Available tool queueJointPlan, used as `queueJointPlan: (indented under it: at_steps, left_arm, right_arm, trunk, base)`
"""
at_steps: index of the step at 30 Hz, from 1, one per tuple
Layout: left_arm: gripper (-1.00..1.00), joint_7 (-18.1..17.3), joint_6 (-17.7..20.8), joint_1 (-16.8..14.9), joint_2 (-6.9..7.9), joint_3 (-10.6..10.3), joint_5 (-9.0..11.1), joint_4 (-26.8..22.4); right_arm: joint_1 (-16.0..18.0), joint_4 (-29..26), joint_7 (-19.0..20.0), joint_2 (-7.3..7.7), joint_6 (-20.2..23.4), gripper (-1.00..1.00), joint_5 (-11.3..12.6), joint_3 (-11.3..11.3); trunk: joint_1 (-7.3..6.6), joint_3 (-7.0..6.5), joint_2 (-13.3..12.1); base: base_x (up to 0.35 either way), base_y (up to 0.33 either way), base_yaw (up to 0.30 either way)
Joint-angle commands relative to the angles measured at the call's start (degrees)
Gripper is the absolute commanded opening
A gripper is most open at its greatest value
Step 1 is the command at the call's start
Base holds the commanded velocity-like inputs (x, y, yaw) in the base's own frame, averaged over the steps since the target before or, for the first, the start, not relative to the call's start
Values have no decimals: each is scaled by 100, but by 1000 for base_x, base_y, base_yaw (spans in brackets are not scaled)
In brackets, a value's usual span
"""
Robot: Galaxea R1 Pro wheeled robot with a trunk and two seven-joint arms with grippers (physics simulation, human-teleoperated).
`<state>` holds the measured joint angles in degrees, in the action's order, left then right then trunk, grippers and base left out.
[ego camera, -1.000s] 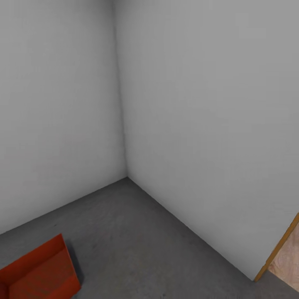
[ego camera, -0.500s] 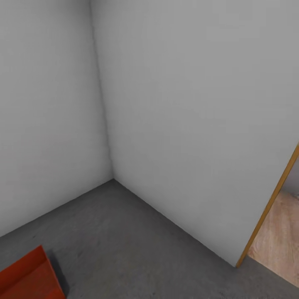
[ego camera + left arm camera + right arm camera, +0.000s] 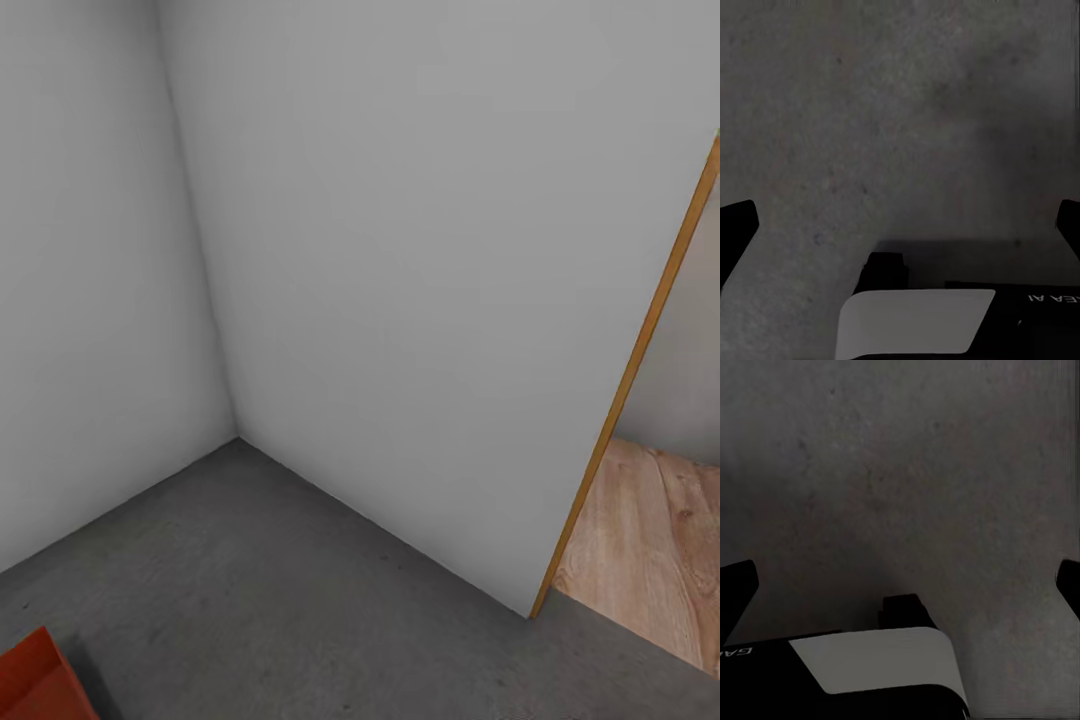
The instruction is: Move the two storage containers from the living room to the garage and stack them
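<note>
One orange-red storage container (image 3: 35, 682) rests on the grey concrete floor (image 3: 300, 600) of the garage; just its corner shows at the lower left edge of the head view. In the left wrist view my left gripper (image 3: 901, 225) is open, its dark fingertips (image 3: 736, 225) far apart over bare concrete. In the right wrist view my right gripper (image 3: 900, 585) is open too, with nothing between its fingertips (image 3: 735, 583). Both hang above the floor beside the robot's white and black base (image 3: 915, 322).
Two plain white walls meet in a corner (image 3: 235, 435) ahead. At the right, an orange-wood door frame (image 3: 625, 390) edges an opening onto a light wood plank floor (image 3: 650, 560).
The head view has swung to the right. The container has slid toward the lower left edge of the picture, and more of the doorway and wood floor shows.
</note>
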<state>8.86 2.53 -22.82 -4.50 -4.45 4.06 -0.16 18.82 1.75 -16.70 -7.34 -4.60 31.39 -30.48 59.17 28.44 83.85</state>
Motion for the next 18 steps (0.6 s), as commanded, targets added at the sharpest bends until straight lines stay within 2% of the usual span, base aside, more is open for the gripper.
queueJointPlan:
  at_steps: [1, 18]
  left_arm:
    - [100, 19, 20, -3, 0, -48, 42, -2]
    - [100, 19, 20, -2, 9, -47, 42, -2]
  right_arm:
    - [7, 19, 0, -8, -33, 100, 60, -44]
    - [-106, 19, 9, 21, -32, 100, 60, -38]
  trunk:
    - [0, 6, 3]
    - [0, 6, 3]
  base:
    - [0, 0, -249]
    - [0, 0, -249]
